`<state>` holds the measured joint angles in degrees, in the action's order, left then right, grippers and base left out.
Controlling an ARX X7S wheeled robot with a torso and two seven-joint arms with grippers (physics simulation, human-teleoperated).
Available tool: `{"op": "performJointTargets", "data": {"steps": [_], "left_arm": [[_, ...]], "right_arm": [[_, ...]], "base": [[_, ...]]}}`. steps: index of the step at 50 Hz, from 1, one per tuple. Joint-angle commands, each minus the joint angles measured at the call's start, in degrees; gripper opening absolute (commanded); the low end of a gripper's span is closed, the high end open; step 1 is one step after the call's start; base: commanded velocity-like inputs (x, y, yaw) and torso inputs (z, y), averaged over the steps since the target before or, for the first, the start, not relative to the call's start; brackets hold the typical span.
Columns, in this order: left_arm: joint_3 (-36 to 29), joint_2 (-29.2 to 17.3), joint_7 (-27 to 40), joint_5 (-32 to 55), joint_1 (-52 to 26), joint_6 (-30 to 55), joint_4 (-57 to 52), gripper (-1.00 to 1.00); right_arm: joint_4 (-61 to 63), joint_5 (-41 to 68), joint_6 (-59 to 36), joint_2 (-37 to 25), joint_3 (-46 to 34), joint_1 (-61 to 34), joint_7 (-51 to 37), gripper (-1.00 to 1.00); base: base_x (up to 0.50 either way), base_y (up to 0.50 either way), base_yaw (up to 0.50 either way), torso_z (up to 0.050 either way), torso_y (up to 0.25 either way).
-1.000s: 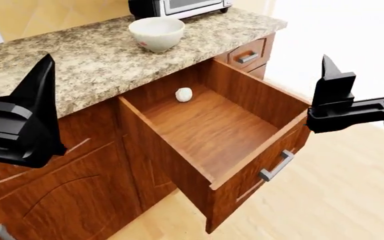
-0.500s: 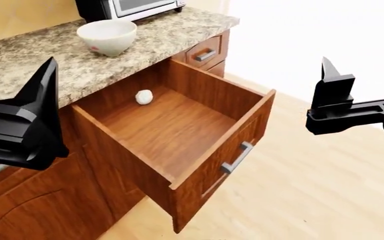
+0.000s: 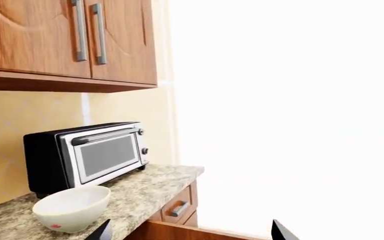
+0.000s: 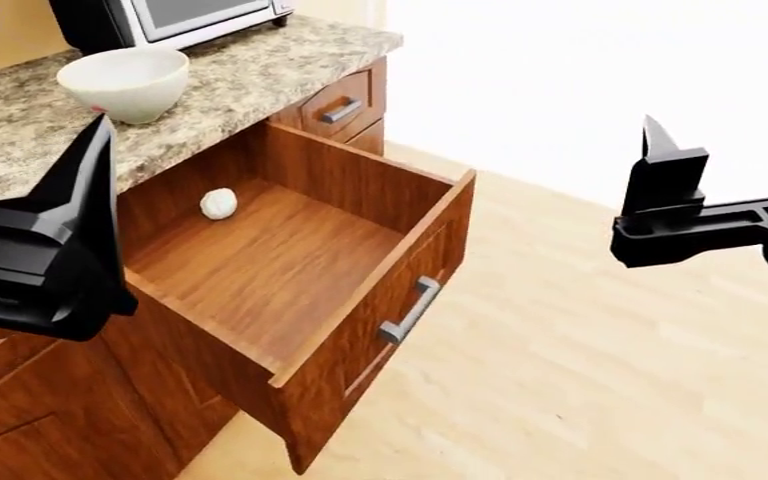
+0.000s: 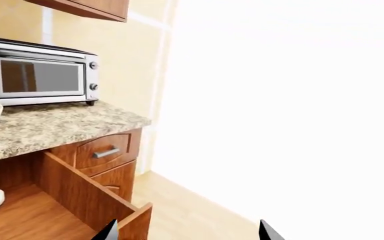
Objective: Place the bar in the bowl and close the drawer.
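Drawer (image 4: 304,250) stands pulled fully out below the granite counter (image 4: 244,75), and I see the bar (image 4: 219,203) lying in its back corner. Bowl (image 4: 124,82) sits on the counter in front of the toaster oven (image 4: 157,18). My left gripper (image 4: 37,250) hangs near the drawer; my right gripper (image 4: 684,215) hovers over the floor (image 4: 584,360). Both have jaws spread wide, holding nothing.
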<state>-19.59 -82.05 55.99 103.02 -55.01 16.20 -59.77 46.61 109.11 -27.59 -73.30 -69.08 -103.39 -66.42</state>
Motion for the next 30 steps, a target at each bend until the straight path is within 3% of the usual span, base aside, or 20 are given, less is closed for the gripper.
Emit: {"op": "performJointTargets", "data": {"steps": [1,7,30], "left_arm": [[1.6,0.5,0.4,0.5,0.7,0.9,0.1,1.0],[1.8,1.7,0.9,1.7,-0.3,2.7,0.3,1.0],[3.3,3.4,1.6,3.2,-1.0,5.3,0.7,1.0]], "right_arm": [[-1.4,0.6,0.6,0.2,-0.1,0.7,-1.3,1.0],[-1.3,0.5,0.8,0.0,0.0,1.0,-0.9,1.0],[-1.6,1.5,-0.3,0.3,0.4,0.9,-1.5,1.0]], "base": [[0.0,0.0,0.0,0.0,0.0],[0.1,-0.01,0.0,0.0,0.0],[0.55,0.02,0.0,0.0,0.0]]}}
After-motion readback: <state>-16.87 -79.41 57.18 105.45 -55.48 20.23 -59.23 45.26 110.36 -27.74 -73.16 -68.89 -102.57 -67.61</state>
